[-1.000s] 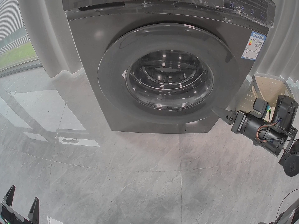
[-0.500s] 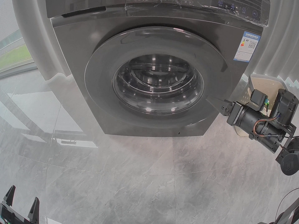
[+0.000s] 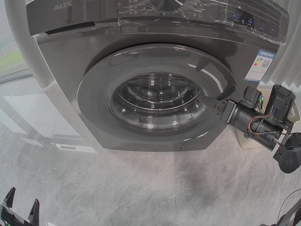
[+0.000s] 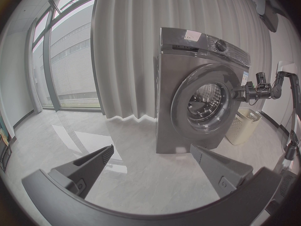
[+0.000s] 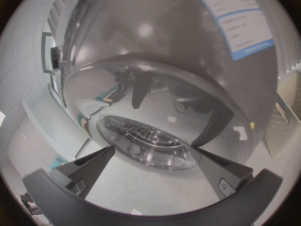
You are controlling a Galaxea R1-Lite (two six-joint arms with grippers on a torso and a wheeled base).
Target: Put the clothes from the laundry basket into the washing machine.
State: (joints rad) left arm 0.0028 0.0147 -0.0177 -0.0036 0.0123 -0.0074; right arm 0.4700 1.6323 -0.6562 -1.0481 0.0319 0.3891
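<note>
The grey washing machine (image 3: 78, 57) fills the middle of the head view, its round door (image 3: 100, 79) shut over the glass window (image 3: 156, 101). My right gripper (image 3: 209, 101) is open at the door's right rim, just beside its own dark reflection in the door; its fingers (image 5: 103, 160) are spread with nothing between them. The beige laundry basket (image 4: 243, 126) stands on the floor to the right of the machine, mostly hidden behind my right arm in the head view. My left gripper (image 3: 22, 203) hangs low at the near left, open and empty, far from the machine.
White curtains (image 4: 125, 47) hang behind and beside the machine. Open grey tiled floor (image 3: 125, 185) lies in front of it. Large windows (image 4: 69, 54) are at the far left. The control panel (image 3: 200, 7) is wrapped in plastic film.
The head camera has come closer to the machine, so the whole picture has shifted. My right gripper now lies against the door's right rim instead of below and right of it. The left gripper has moved along with my body.
</note>
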